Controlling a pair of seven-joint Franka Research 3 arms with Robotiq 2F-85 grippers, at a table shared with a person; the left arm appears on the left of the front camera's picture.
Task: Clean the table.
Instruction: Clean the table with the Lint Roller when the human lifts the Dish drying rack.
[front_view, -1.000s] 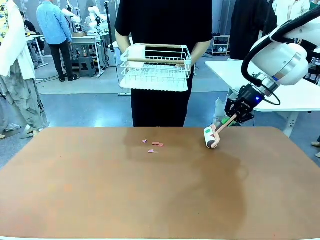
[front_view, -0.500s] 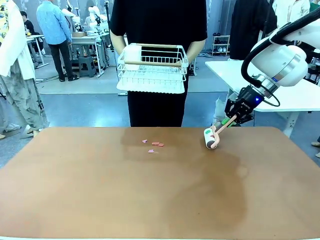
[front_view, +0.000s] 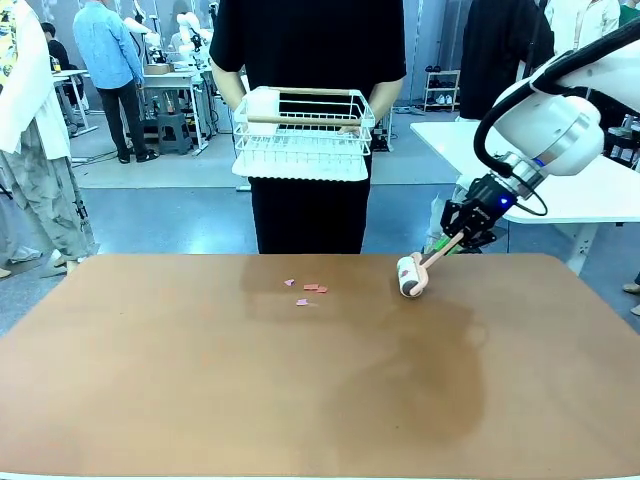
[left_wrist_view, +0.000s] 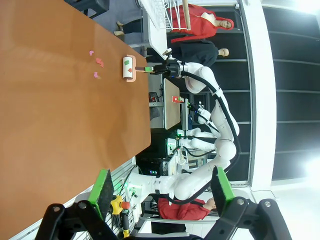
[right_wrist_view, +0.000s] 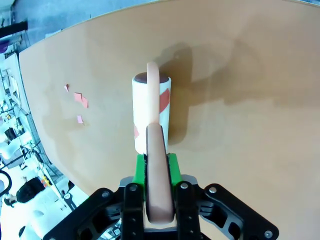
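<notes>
Right gripper (right_wrist_view: 154, 161) clamped on the lint roller (right_wrist_view: 151, 107) handle. Roller head sits just ahead of the fingertips, down on the table (front_view: 200, 380). Pink scraps (front_view: 308, 290) lie well to the left of the roller. Left gripper (left_wrist_view: 162, 187) jaws spread wide, nothing between them, with the table ahead of it.
</notes>
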